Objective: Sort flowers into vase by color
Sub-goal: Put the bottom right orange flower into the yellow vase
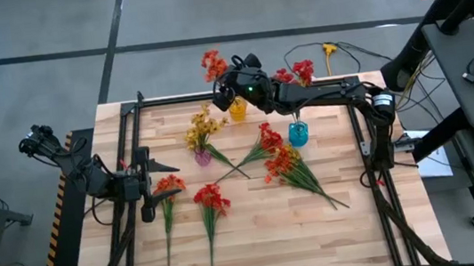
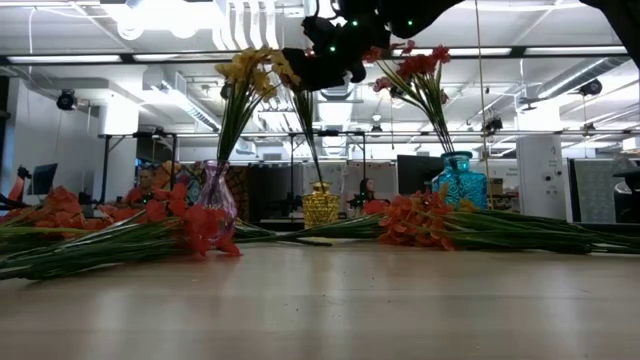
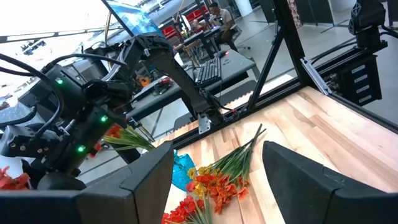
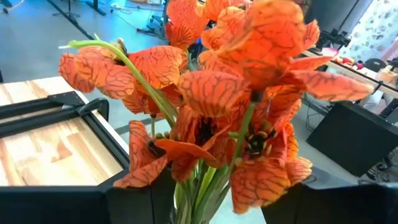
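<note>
Orange-red spray [image 4: 236, 112]: veined fabric petals on thin green stems, standing in the gold textured vase [image 2: 321, 204] at the table's [image 1: 320, 231] far edge.
Right gripper [image 1: 230, 87]: above that vase, fingers parted around the stems.
Left gripper [image 1: 146, 181]: open, waiting beside flowers lying flat.

Surface [image 1: 337, 229] layout, high view: three vases in the back half. Left vase [image 1: 203, 157] with a spray in it; middle vase [image 1: 237, 110] farther back near the rear edge, spray [image 1: 214, 65] standing in it; right vase [image 1: 298, 133] with a spray [image 1: 302, 72] in it. Right end effector [image 1: 230, 87] directly over the middle vase, around that spray's stems. Loose pile [image 1: 283, 159] lies between left and right vases, toward the front. Two single sprays [image 1: 165, 188] [image 1: 210, 199] lie front-left. Left end effector [image 1: 144, 166] at the left edge.
</note>
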Available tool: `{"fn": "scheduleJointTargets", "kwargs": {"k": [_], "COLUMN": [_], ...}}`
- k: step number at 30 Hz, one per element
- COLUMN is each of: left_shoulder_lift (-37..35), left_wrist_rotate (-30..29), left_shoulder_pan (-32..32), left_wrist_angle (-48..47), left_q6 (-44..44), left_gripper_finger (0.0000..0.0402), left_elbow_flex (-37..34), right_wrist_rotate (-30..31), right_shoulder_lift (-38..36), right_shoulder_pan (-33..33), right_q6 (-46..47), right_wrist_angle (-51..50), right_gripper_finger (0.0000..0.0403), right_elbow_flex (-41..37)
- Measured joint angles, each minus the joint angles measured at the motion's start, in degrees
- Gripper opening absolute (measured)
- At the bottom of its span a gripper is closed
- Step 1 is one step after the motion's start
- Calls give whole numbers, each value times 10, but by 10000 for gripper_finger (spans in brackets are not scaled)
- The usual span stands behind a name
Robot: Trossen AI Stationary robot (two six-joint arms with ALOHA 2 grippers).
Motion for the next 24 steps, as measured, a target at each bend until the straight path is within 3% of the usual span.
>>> {"fn": "scheduleJointTargets", "kwargs": {"k": [24], "left_shoulder_lift": [0], "left_wrist_rotate": [0], "left_shoulder_pan": [0], "left_wrist_angle": [-4], "left_q6": [0], "left_gripper_finger": [229], "left_elbow_flex": [0], "right_wrist_rotate": [0], "right_shoulder_lift": [-1], "right_shoulder_pan": [7], "right_q6": [38], "right_wrist_angle": [-187], "right_gripper_finger": [230], "right_elbow_flex": [86]}}
